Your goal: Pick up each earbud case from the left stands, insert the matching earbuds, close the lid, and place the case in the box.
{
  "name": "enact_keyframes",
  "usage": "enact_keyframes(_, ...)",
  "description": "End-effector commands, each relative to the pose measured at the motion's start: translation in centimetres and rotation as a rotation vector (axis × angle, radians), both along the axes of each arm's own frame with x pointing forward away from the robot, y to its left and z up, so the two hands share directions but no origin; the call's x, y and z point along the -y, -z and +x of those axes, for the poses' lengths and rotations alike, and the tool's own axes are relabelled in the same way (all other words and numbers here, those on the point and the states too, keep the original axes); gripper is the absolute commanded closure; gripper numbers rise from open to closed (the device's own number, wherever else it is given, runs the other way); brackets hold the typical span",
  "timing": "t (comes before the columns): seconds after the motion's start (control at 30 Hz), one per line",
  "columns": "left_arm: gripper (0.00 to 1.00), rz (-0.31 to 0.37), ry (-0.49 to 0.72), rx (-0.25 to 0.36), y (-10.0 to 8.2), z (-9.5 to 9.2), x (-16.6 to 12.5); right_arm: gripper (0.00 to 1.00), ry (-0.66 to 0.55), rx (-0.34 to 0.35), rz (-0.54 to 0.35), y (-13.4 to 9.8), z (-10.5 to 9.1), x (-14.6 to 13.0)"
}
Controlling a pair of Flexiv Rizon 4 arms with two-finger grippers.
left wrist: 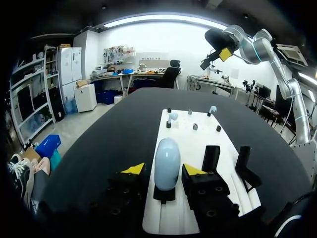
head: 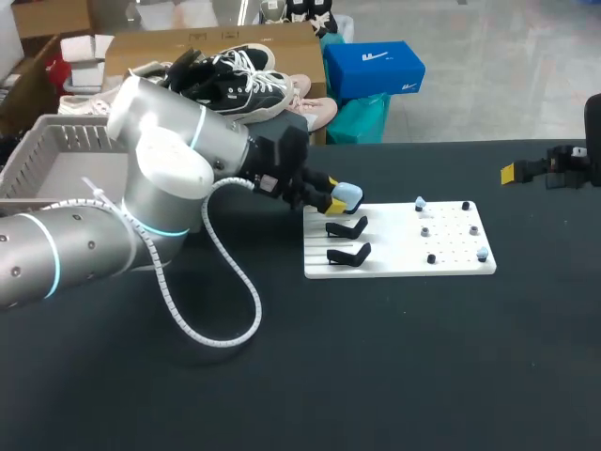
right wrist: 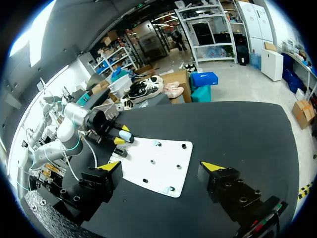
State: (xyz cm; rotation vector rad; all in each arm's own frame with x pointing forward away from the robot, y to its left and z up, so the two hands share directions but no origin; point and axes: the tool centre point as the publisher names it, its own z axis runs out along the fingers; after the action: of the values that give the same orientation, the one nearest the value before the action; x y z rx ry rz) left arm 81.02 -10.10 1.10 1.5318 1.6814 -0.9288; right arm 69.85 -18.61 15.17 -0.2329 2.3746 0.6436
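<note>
The left gripper (left wrist: pixel 164 169) is open around the pale blue earbud case (left wrist: pixel 167 162). Its 2 yellow-tipped fingers stand one on each side of the case, close in, but a thin gap shows beside at least 1 of them, so it has no hold of the case. The case stands upright on a black stand (left wrist: pixel 164 193) at the left end of a white board (head: pixel 394 263), which lies flat on the black table (head: pixel 423 366). In the head view this is the farthest of 3 stands set in a row. The other 2 stands (head: pixel 346 228) are bare and lie just beside it, nearer the camera. At the right end of the board are several small pegs, and pale blue earbuds (head: pixel 420 202) sit on 2 of them, 1 at the far side and 1 at the near right corner. The left arm (head: pixel 141 216) comes in from the left and lies low over the table. The right gripper (right wrist: pixel 161 166) hangs well apart from the board over the table's right side, its fingers spread wide with nothing between them. A grey slatted basket (head: pixel 56 150) sits at the table's far left, behind the left arm.
</note>
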Motion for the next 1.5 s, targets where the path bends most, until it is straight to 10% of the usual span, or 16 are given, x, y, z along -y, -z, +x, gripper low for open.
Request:
enact_keyframes(0.03, 0.67, -0.004, 0.002, 0.001, 0.2, 0.1, 0.1, 0.00, -0.003, 0.001, 0.002, 0.1, 0.2, 0.0)
enact_keyframes(0.13, 1.00, -0.011, 0.004, 0.005, 0.0, -0.1, 0.1, 0.00, -0.003, 0.001, 0.002, 0.1, 0.2, 0.0)
enact_keyframes(0.63, 1.00, -0.090, -0.002, 0.026, -3.0, -1.7, -1.9, 0.00, -0.003, 0.001, 0.002, 0.1, 0.2, 0.0)
enact_keyframes(0.93, 1.00, -0.224, -0.029, 0.074, -8.2, -6.5, -2.7, 0.00, -0.003, 0.001, 0.002, 0.1, 0.2, 0.0)
enact_keyframes(1.5, 1.00, -0.320, -0.050, 0.153, -10.4, -13.3, -1.7, 0.00, -0.003, 0.001, 0.002, 0.1, 0.2, 0.0)
